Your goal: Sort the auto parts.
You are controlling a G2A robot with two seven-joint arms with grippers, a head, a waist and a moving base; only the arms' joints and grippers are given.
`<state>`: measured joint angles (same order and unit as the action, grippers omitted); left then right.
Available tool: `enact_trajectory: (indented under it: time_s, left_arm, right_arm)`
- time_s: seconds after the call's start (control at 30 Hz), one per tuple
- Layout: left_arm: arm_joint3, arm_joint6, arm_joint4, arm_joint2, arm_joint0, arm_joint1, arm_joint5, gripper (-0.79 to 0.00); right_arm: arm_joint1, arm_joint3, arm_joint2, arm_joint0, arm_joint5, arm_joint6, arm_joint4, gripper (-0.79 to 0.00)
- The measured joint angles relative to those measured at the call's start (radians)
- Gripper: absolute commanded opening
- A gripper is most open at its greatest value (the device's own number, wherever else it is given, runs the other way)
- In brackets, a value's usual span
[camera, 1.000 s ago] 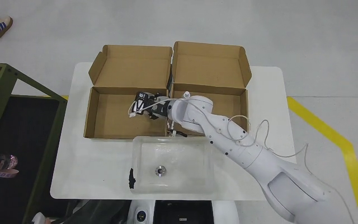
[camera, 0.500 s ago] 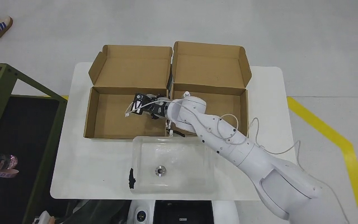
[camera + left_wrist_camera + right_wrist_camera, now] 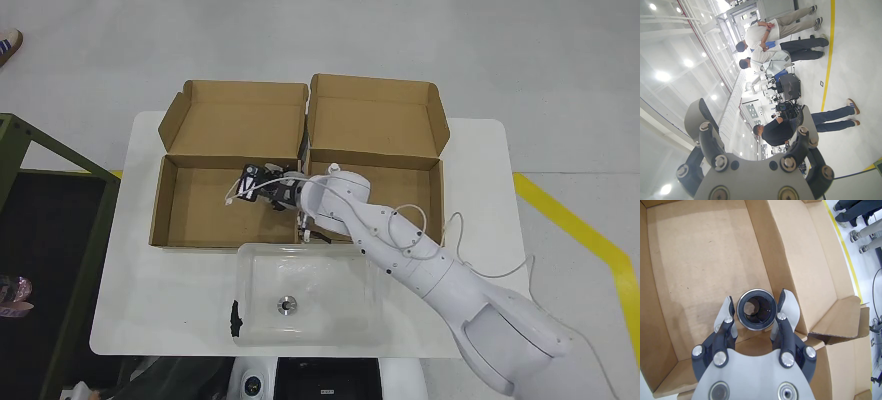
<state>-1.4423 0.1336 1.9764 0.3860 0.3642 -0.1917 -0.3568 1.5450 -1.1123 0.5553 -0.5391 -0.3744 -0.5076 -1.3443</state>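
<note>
**A:** Top view, starting at the left: we take the left cardboard box [image 3: 195, 205] as our marker. What do we have over it?

**B:** The right gripper [image 3: 247, 188], above that box's floor, toward its right-hand wall. In the right wrist view the black bushing [image 3: 761, 314] sits inside the box near that wall, seemingly on end, since we look straight down its bore. The jaws stand on either side of it. We see a sliver of cardboard beside one jaw, so we judge the bushing let go, not pinched.

**A:** And past the box?

**B:** The clear bin [image 3: 350, 265] lies just in front of it, with a round metal part [image 3: 288, 305] inside. The right cardboard box [image 3: 410, 190] adjoins its right wall. The left gripper [image 3: 752, 106] is spread wide, holding nothing.

**A:** Our worry?

**B:** The jaws sit so close that a crooked lift-off could catch the bushing and topple it, and then it may roll.
</note>
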Motion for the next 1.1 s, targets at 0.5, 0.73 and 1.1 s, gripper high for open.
enact_trajectory:
  time_s: [0.5,0.73,1.1]
  left_arm:
    - [0.000,0.000,0.000,0.000,0.000,0.000,0.000,0.000]
    - [0.000,0.000,0.000,0.000,0.000,0.000,0.000,0.000]
    - [0.000,0.000,0.000,0.000,0.000,0.000,0.000,0.000]
  right_arm:
    - [-0.046,-0.284,0.109,-0.117,-0.120,0.018,-0.032,-0.175]
    - [-0.081,-0.421,0.170,-0.220,-0.224,0.054,-0.042,-0.154]
    - [-0.132,-0.592,0.221,-0.395,-0.365,0.070,-0.099,-0.022]
